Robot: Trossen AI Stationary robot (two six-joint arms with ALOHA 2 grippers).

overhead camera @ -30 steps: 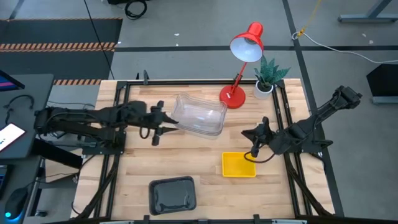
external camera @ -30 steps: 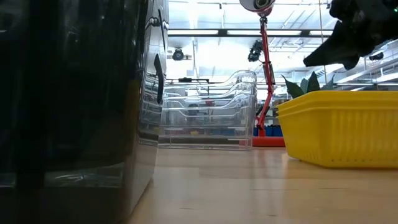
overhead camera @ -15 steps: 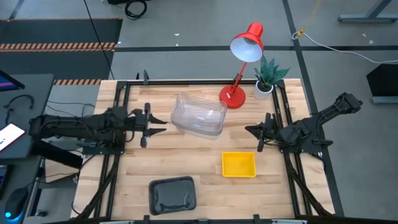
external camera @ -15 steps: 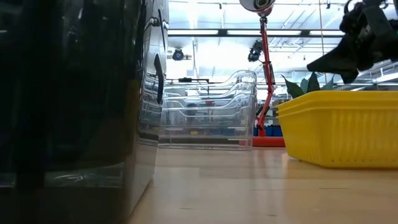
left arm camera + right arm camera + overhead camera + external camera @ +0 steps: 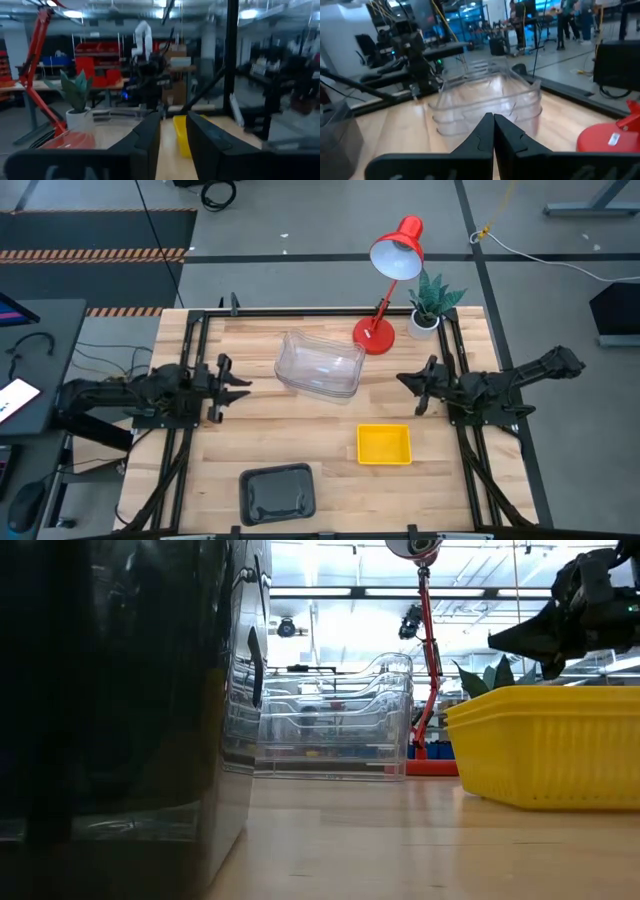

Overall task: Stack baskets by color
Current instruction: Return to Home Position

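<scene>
When you look down from above, the wooden tabletop (image 5: 300, 430) is the biggest thing, and both dark arms are held well above it. The left arm (image 5: 150, 390) is at 9 o'clock and points toward the middle. The left fingers (image 5: 147, 142) are apart with a gap between them, and they hold nothing. The right arm (image 5: 500, 388) is at 3 o'clock and also points toward the middle. The right fingers (image 5: 482, 132) are pressed together with nothing between them.

The clear baskets (image 5: 320, 367) sit one inside another, a little toward 12 o'clock from the middle. They are between the two arm tips, and neither arm touches them. In the low view a few clear rims show one above the other.

The dark grey baskets (image 5: 278, 492) stand at 7 o'clock by the near edge, well apart from the others. From above I cannot tell how many are in that pile.

The yellow baskets (image 5: 384, 444) are at 5 o'clock, one nested in another, near the right arm's tip but not touching it.

The red lamp (image 5: 375, 337) stands at 1 o'clock, just beside the clear baskets. The potted plant (image 5: 432, 302) is next to it, nearer the corner.
</scene>
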